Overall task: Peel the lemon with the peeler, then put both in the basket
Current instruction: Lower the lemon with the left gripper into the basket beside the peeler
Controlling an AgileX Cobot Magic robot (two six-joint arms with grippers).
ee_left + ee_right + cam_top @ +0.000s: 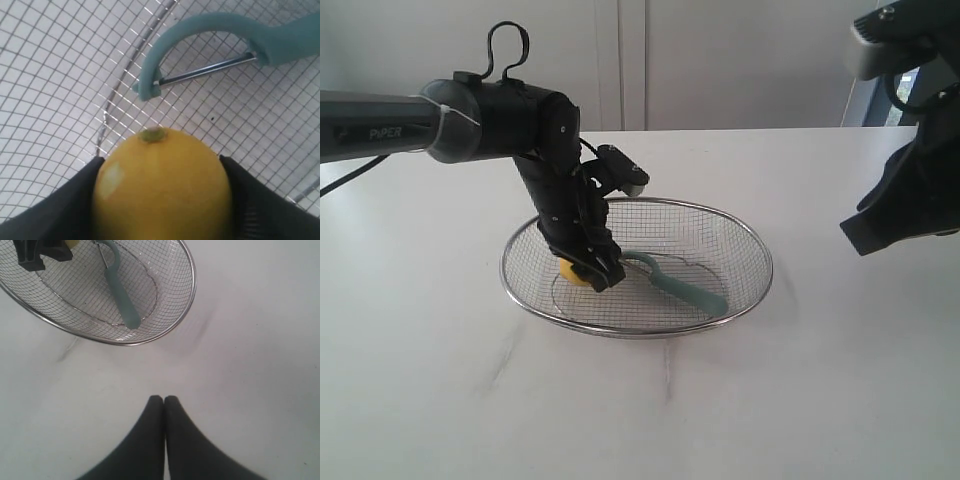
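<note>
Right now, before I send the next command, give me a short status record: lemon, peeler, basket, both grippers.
lemon: between the left gripper's fingers, low inside the basket, nub end facing the peeler
peeler: lying loose on the basket mesh, head near the lemon but apart from it
basket: upright on the table
left gripper: closed on the lemon
right gripper: shut, empty, outside the basket

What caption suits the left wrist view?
Black gripper fingers hold a smooth yellow lemon inside a silver wire-mesh basket, near a pale teal peeler.
</note>
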